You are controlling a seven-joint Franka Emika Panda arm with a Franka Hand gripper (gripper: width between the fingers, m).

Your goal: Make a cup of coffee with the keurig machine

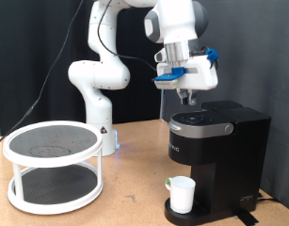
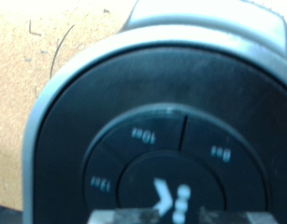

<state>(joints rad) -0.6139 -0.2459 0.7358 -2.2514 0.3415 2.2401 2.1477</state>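
The black Keurig machine [image 1: 216, 151] stands at the exterior view's right with its lid down. The small white cup [image 1: 182, 195] sits on its drip tray under the spout. My gripper [image 1: 188, 98] hangs straight above the silver-rimmed top panel [image 1: 202, 120], fingertips just over it. In the wrist view the round panel [image 2: 162, 121] fills the frame, with size buttons [image 2: 143, 138] and a centre button [image 2: 166, 191] close below the fingertips [image 2: 115, 217]. Nothing shows between the fingers.
A white two-tier round rack [image 1: 52, 165] stands at the exterior view's left on the wooden table [image 1: 125, 202]. The arm's base [image 1: 99, 127] is behind it. A black cable hangs at the back left.
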